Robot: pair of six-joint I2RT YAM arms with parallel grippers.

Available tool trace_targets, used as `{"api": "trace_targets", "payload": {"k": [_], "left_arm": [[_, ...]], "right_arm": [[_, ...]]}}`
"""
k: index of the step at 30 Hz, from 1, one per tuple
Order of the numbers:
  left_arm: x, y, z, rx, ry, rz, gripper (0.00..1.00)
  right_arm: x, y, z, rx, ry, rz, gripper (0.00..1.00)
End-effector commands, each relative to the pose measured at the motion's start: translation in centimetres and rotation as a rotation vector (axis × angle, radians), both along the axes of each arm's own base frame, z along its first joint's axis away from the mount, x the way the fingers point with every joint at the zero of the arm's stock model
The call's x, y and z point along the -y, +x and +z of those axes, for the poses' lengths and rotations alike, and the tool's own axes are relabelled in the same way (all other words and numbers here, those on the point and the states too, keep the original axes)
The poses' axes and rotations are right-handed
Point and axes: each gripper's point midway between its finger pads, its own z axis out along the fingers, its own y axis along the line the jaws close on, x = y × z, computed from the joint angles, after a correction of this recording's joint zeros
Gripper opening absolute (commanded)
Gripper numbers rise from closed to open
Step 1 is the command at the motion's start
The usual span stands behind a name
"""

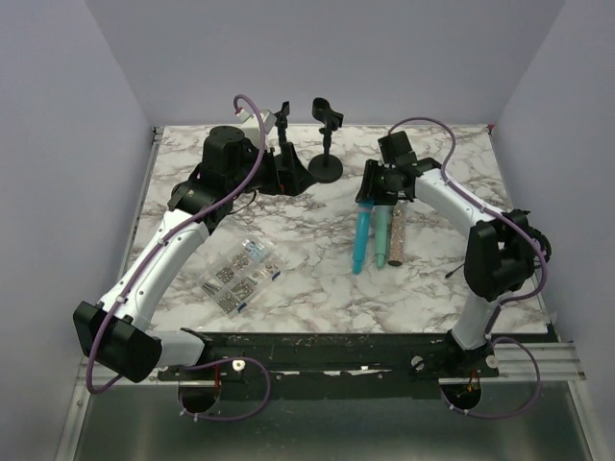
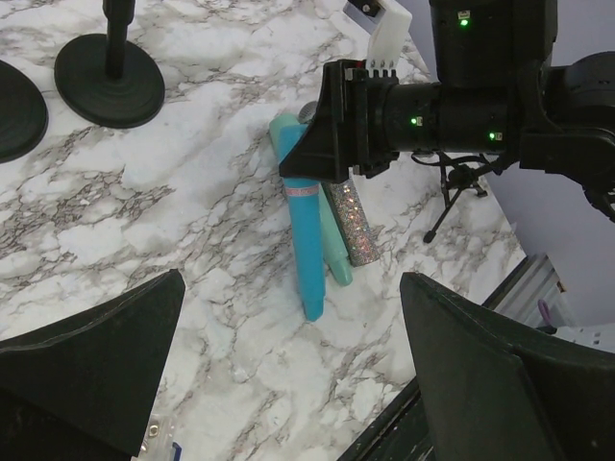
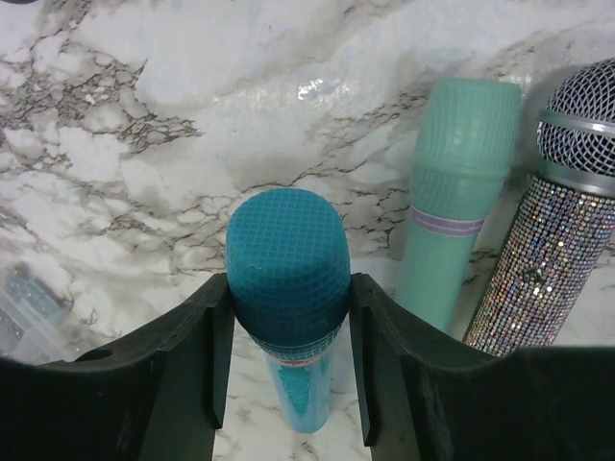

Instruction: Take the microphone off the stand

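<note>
- A clear bag of small metal parts [image 1: 240, 274] lies left of the worktop's [image 1: 307, 307] centre.
- The blue microphone [image 1: 360, 242] is held at a slant right of centre, with a mint-green microphone [image 1: 381, 235] and a glitter microphone [image 1: 397, 235] just beside it.
- The right gripper [image 3: 289, 307] is part-closed, clamping the blue one's head (the mesh end).
- A black stand [image 1: 326, 163] stands upright near the far edge.
- The left gripper [image 2: 290, 277] gapes wide and holds nothing.
</note>
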Motion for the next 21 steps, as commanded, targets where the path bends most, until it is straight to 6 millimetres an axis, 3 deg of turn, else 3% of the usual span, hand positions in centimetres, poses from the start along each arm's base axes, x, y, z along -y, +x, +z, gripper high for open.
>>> {"api": "trace_targets", "payload": {"k": [1, 11, 21], "left_arm": [[-0.1, 0.4, 0.4, 0.014, 0.004, 0.002, 0.99], [-0.2, 0.6, 0.3, 0.005, -0.002, 0.002, 0.99], [-0.3, 0.8, 0.1, -0.006, -0.013, -0.001, 0.98]], "right_arm": [[0.1, 1.5, -0.7, 0.021, -0.076, 0.009, 0.1], [0.1, 2.4, -4.8, -0.021, -0.146, 0.004, 0.13], [-0.2, 2.4, -6.8, -0.047, -0.143, 0.003, 0.18]]}}
